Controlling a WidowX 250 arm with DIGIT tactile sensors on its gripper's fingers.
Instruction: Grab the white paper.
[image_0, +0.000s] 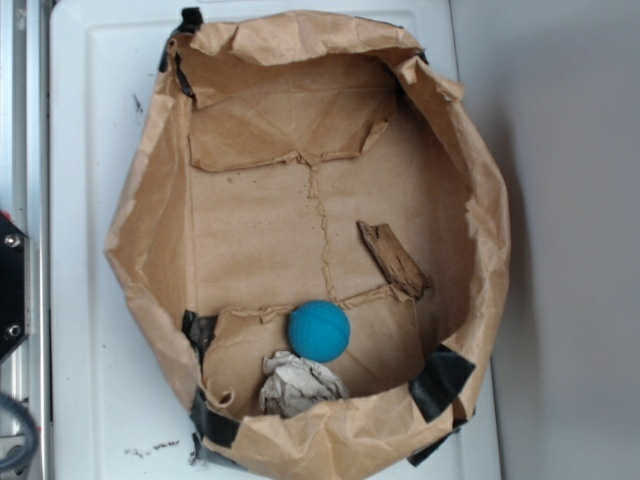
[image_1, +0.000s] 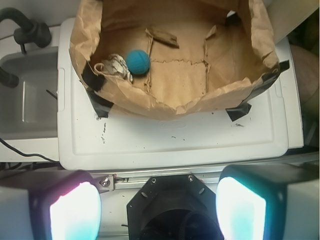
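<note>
The white paper (image_0: 298, 384) is a crumpled off-white wad lying inside the brown paper bag (image_0: 150, 230), against its near wall, touching a blue ball (image_0: 319, 330). In the wrist view the white paper (image_1: 114, 65) shows at the bag's left corner beside the ball (image_1: 137, 61). My gripper (image_1: 157, 212) hangs well back from the bag, over the robot's black base, open wide with nothing between its fingers (image_1: 75, 212). The gripper does not show in the exterior view.
A piece of brown wood (image_0: 393, 260) lies on the bag's floor, right of middle. Black tape (image_0: 438, 382) holds the bag to a white tray (image_0: 90, 120). A grey sink (image_1: 27, 100) and its dark tap stand left of the tray in the wrist view.
</note>
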